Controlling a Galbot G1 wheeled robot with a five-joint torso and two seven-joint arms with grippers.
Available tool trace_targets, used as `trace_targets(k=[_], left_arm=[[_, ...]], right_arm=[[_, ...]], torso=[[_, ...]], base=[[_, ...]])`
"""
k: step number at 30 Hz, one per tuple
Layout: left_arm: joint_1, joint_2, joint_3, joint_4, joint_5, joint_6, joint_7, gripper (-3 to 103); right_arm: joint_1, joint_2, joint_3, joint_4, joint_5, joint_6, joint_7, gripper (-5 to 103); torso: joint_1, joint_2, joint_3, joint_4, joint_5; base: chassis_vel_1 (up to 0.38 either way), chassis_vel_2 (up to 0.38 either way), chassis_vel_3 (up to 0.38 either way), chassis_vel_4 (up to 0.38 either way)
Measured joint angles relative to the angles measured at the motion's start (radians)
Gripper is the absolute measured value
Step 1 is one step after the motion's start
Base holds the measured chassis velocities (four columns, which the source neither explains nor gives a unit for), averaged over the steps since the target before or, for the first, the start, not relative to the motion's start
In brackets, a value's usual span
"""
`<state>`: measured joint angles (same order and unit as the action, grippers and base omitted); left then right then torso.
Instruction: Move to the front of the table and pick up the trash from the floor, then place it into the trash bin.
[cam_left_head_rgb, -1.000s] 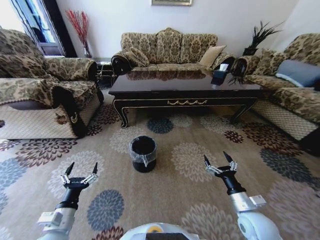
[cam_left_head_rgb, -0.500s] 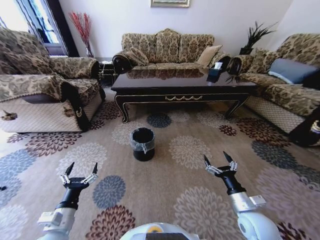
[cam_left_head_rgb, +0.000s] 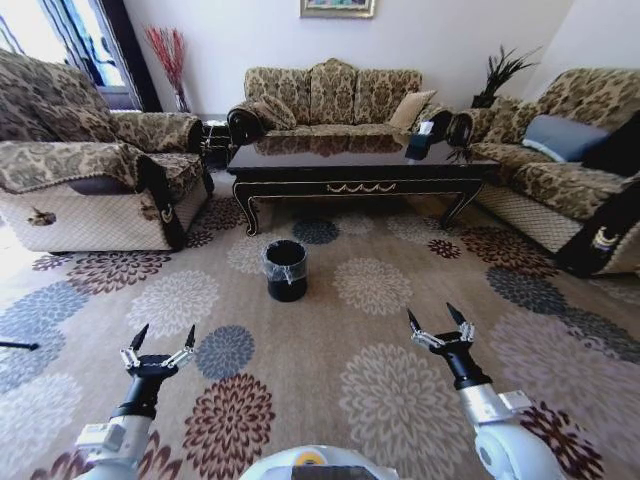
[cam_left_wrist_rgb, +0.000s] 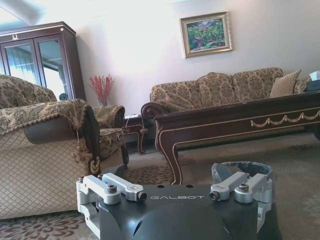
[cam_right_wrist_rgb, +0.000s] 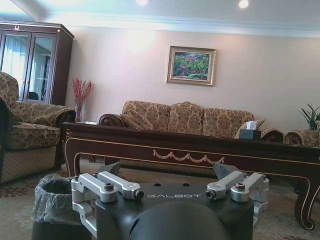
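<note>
The dark glossy table (cam_left_head_rgb: 360, 172) stands across the room in front of the middle sofa. The black trash bin (cam_left_head_rgb: 287, 270) with its clear liner sits on the flower-patterned floor (cam_left_head_rgb: 330, 345) on the near side of the table. My left gripper (cam_left_head_rgb: 165, 333) hangs open over the carpet at the lower left. At the lower right my right gripper (cam_left_head_rgb: 430, 315) is open too, and both are empty. The trash is out of view. The right wrist view has the bin (cam_right_wrist_rgb: 52, 200) close by and the table (cam_right_wrist_rgb: 190, 150) behind it.
An armchair (cam_left_head_rgb: 90, 190) stands on the left, a sofa (cam_left_head_rgb: 330, 95) behind the table, and another sofa (cam_left_head_rgb: 570, 170) on the right with a dark cloth (cam_left_head_rgb: 600, 235) hanging off it. A tissue box (cam_left_head_rgb: 420, 140) sits on the table. Wide carpet lies between me and the bin.
The whole head view has shifted: table, bin and sofas look smaller and farther, so the camera has backed away. Both arms hold the same open pose.
</note>
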<state>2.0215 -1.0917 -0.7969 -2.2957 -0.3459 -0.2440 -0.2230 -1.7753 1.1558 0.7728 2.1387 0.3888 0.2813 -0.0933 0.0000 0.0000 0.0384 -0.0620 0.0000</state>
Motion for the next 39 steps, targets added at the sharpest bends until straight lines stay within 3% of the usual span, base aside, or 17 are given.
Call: trace_targets(k=[39], left_arm=[[0.000,0.000,0.000,0.000,0.000,0.000,0.000,100]], right_arm=[[0.000,0.000,0.000,0.000,0.000,0.000,0.000,100]], torso=[[0.000,0.000,0.000,0.0000,-0.0002]], base=[[0.174,-0.177,-0.178,0.178]])
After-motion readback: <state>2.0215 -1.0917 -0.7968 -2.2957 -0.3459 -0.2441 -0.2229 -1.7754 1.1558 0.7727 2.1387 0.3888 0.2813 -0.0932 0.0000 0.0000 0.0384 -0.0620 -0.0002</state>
